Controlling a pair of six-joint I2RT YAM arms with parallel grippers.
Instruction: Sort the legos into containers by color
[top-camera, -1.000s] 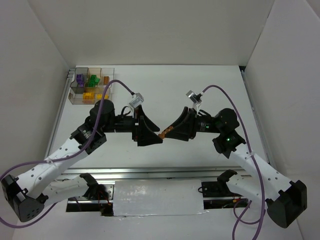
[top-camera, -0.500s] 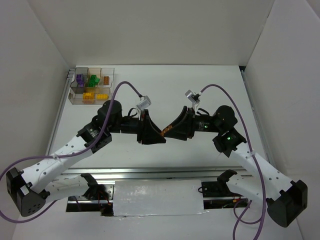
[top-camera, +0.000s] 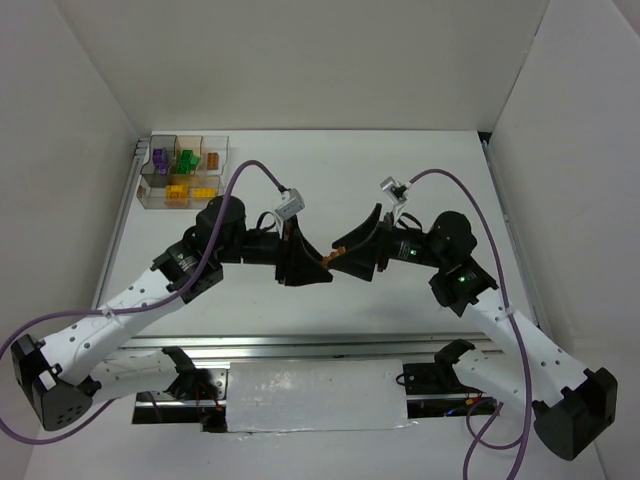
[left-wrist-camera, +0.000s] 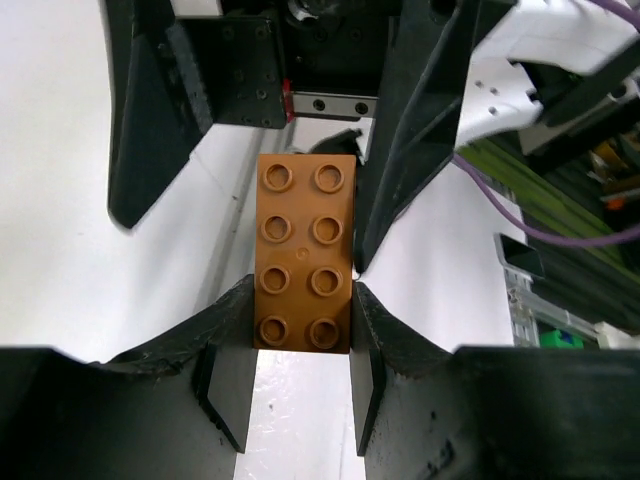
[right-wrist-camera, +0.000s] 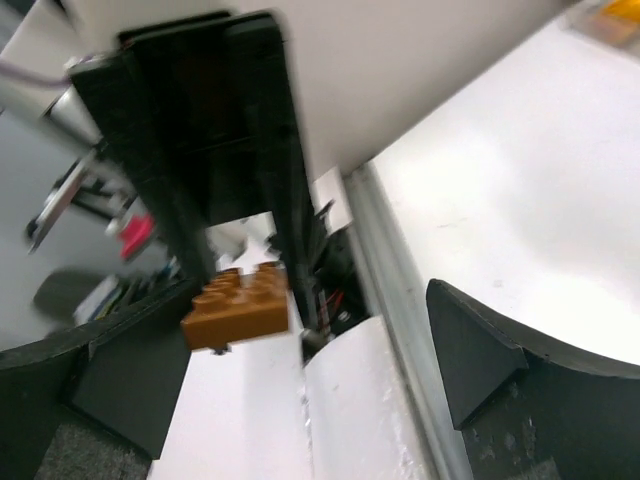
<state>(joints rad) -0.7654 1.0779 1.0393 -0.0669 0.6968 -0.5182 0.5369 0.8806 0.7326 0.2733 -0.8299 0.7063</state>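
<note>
- The left gripper pinches the brown lego by its near end, and most of the brick juts ahead of the fingertips.
- The right gripper is spread wide, its fingers flanking the brick's far end.
- Risk: a skewed pull-away could clip that overhang and twist the brick loose, well short of the tray.

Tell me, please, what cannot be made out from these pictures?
Top view: the brick is nearly hidden between left gripper and right gripper; the legos in the tray are too small to count.
Right wrist view: blur smears the brick's studs.
Left wrist view: the brick's underside faces away.
</note>
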